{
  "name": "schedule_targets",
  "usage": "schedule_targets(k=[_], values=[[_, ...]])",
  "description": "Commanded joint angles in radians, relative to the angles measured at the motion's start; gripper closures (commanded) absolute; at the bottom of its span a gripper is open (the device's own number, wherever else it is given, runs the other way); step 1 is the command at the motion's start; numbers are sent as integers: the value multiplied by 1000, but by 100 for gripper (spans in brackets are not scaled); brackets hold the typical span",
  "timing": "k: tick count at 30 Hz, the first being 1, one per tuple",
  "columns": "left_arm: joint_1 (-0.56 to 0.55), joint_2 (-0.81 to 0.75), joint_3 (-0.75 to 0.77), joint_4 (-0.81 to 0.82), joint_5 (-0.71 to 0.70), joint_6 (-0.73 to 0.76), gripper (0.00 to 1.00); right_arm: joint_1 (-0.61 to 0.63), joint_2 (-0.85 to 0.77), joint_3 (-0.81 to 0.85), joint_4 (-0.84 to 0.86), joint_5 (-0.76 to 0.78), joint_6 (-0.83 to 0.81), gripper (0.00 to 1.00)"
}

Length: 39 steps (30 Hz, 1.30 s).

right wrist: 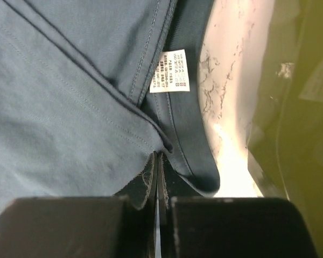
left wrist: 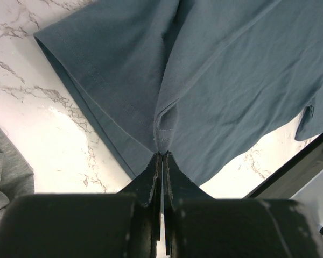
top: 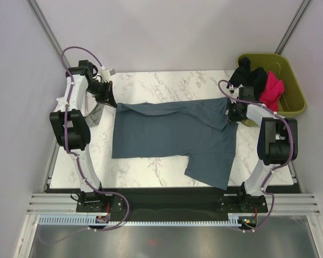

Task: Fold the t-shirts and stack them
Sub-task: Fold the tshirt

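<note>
Two tools are pinching the slate blue-grey t-shirt, jaws closed tight on cloth: left tool is gripping a hemmed edge at the far-left corner, right tool is gripping near the white neck label at the far-right. Shirt is lying spread on the marble counter, long axis running left-right, one sleeve pointing toward the near edge. Cloth is bunching into folds along the far side.

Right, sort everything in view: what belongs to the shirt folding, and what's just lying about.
Job in hand: blue-grey t-shirt, pinched by the left gripper and the right gripper; black shirt and pink shirt, both in the green bin.

Lying about: the green bin itself; grey cloth left of the spread shirt.
</note>
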Motion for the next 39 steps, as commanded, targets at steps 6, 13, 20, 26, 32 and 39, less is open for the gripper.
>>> schedule_targets(k=[6,13,20,26,32,39], values=[[-1,-49,8,15,34,-16,98,-6,-151,9,8,13,13,100],[1,-129,-12,21,34,-22,98,-6,-233,-9,6,-33,22,100],[2,-199,-3,61,-19,-5,98,-6,-290,27,35,-174,36,100],[1,-13,212,-23,-52,24,98,-2,-205,127,89,-198,30,100],[2,121,384,-11,-79,-13,98,4,-70,352,121,-197,2,100],[1,206,448,76,-145,-36,98,37,158,654,143,-145,-28,100]])
